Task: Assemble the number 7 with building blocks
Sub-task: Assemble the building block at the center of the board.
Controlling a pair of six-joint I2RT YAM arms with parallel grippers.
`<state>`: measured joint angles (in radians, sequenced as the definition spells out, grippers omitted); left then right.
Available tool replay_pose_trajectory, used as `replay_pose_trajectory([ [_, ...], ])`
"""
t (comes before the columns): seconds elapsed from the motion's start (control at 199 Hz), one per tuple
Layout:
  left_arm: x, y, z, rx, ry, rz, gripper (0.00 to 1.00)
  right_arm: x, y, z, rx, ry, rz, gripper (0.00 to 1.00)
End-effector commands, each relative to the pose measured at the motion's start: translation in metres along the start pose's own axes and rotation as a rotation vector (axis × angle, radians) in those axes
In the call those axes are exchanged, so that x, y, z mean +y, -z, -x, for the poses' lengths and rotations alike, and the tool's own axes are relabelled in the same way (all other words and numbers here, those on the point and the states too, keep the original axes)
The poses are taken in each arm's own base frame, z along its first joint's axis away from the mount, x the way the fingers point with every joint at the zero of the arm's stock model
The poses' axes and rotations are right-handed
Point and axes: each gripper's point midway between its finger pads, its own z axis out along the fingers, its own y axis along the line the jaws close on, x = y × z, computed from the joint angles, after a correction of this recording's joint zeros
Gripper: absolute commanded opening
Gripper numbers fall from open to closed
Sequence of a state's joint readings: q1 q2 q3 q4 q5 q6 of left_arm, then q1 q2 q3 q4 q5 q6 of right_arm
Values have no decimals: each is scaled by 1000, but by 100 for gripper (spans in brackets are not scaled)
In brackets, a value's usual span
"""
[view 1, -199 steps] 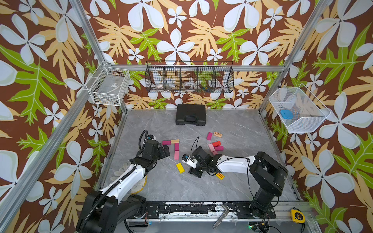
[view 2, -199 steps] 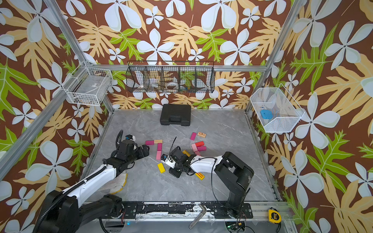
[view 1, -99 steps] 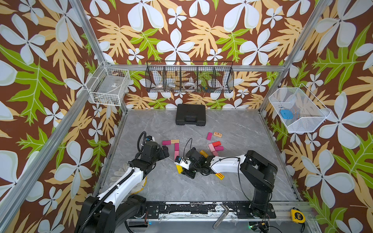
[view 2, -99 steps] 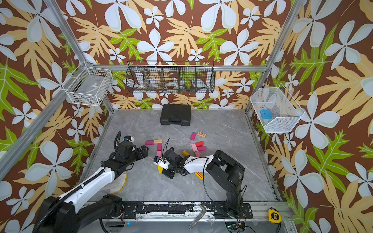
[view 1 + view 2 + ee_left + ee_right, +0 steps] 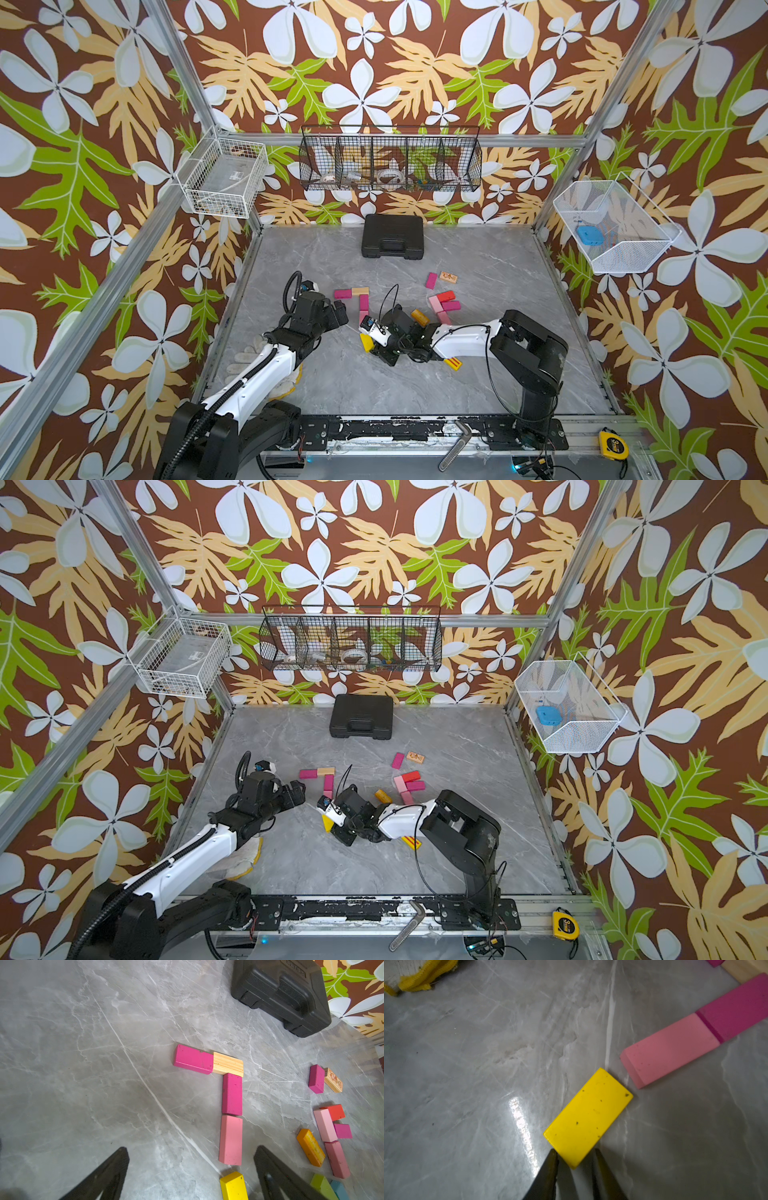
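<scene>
On my feed the seven is partly laid out, a little left of the table's (image 5: 332, 386) centre. A magenta bar block (image 5: 193, 1059) and a plain wood block (image 5: 228, 1064) lie end to end as the top stroke. From the wood block's near side a magenta stem block (image 5: 232, 1094) and a pink stem block (image 5: 230, 1139) run toward the near edge, each touching the next.

The yellow block (image 5: 588, 1116) lies flat just past the pink one's near end — a thin strip of table shows between them, and it sits skewed to the stem's line. My right gripper (image 5: 574, 1151) has its jaws drawn almost together, with the yellow block's near corner poking in between the fingertips (image 5: 550, 1159). Whether they pinch it or merely butt against it, I can't tell. My left gripper (image 5: 191, 1148) hangs just left of the stem, jaws spread wide, holding nothing.

Spare blocks lie to the right — a red block (image 5: 445, 296) in a small pink-and-magenta cluster, an orange block (image 5: 419, 318), and a yellow red-striped block (image 5: 453, 364) beside the right arm. A black case (image 5: 392, 242) sits at the far edge.
</scene>
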<state>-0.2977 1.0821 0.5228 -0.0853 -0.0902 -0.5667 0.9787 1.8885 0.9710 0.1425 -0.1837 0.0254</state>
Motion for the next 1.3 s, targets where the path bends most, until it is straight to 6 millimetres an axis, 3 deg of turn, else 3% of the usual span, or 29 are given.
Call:
replay_pose_trajectory([
  [0.0,4,-2,0,-1,2,19,96,0,-2,0,-5,-30,-8,29],
  [0.637,7,-4,-5,16,3,33,96,-1,-13,8,-27,-70,-37,29],
  [0.943,8,-6,-8,27,4,37,95,-1,-8,10,-39,-81,-37,29],
  [1.164,12,-15,-31,116,6,32,86,6,7,18,-80,-45,-7,30],
  [1.299,12,-19,-48,173,12,12,71,11,8,9,-88,-29,21,30],
])
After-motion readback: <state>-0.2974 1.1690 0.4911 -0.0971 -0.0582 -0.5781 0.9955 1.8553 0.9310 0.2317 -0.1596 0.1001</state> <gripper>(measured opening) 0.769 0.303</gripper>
